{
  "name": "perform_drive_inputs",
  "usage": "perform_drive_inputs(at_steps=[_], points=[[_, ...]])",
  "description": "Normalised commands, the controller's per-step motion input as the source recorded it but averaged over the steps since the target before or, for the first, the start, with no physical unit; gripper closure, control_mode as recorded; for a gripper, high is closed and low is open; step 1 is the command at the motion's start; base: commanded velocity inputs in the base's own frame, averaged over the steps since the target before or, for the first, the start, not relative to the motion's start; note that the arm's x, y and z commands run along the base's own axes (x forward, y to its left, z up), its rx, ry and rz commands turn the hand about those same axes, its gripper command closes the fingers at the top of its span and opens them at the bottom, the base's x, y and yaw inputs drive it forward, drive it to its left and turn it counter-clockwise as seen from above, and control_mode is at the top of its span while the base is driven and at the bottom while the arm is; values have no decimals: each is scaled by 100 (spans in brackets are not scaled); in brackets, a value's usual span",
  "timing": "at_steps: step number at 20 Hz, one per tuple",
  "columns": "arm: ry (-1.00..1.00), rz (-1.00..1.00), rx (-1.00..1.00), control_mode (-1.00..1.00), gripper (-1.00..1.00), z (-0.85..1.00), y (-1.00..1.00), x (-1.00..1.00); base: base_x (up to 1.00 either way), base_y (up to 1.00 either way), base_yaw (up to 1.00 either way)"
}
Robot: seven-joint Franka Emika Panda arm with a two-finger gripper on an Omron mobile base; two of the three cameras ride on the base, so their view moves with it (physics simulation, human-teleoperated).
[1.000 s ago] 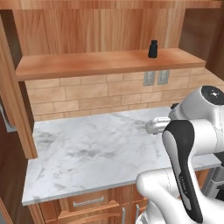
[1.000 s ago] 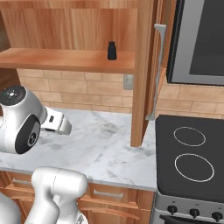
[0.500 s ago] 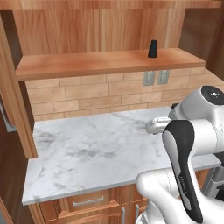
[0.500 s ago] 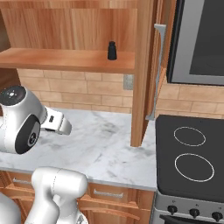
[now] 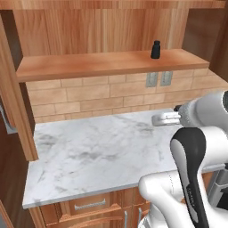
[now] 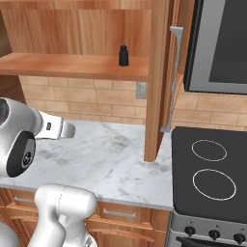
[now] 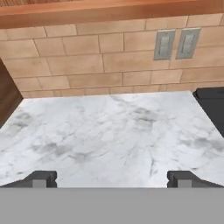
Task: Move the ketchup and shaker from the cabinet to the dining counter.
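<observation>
Nearest, my gripper (image 7: 112,179) hangs low over the small marble counter (image 5: 102,156), its two fingertips (image 7: 40,178) standing wide apart with nothing between them. Beyond the fingertips, at twelve o'clock in the hand view, lies bare veined marble, then the brick tile backsplash (image 7: 87,57) with twin wall outlets (image 7: 175,43) at one o'clock. Farthest and highest, the shaker (image 5: 155,49) stands upright on the wooden shelf of the cabinet (image 5: 111,64), near its right end, at one o'clock in the left base view and at twelve o'clock in the right base view. It is small, black and narrower at the top. I judge the step in hand to be the reach for the shaker: the next move calls for raising my hand to shelf height and closing around its body.
</observation>
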Motion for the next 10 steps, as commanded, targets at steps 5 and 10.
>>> perform_drive_inputs(at_steps=[5,10], points=[[-14,-9,0,-100,-100,40,0,-1,0,0,0],[0,-17,-1,-100,-100,47,1,0,0,0,0]])
